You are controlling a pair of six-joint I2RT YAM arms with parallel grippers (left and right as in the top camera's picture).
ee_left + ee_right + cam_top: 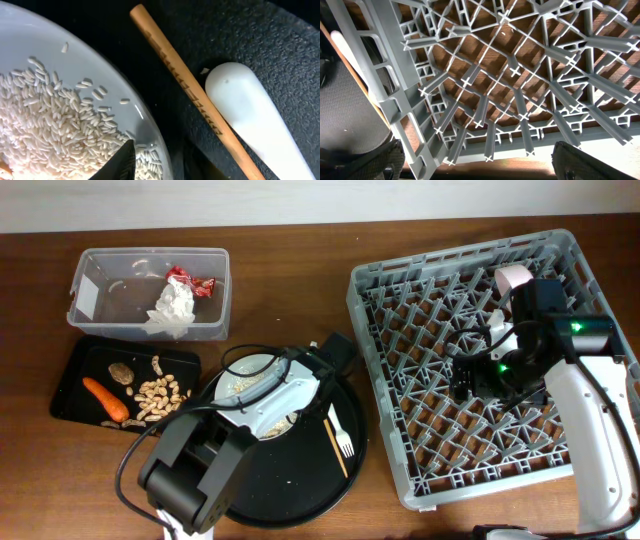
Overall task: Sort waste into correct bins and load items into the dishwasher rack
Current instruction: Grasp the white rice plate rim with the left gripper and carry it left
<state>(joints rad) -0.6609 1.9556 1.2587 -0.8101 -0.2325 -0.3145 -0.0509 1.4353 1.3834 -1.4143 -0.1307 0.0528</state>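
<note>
Since the left gripper (155, 162) hangs right over the plate (100, 60) of rice (45, 115), one finger (122, 162) inside the rim, I cannot tell if it is closed on it. Plate sits on the round black tray (300, 490), w/ a chopstick (190, 92) just beside its rim, lying diagonal, fork (250, 115) beyond. The clear tub (110, 305) and flat black tray (75, 395) are to the left on the desk (300, 240), so left arm is nearer. The right gripper (465, 383) is spread wide, empty, over the rack (430, 420).
</note>
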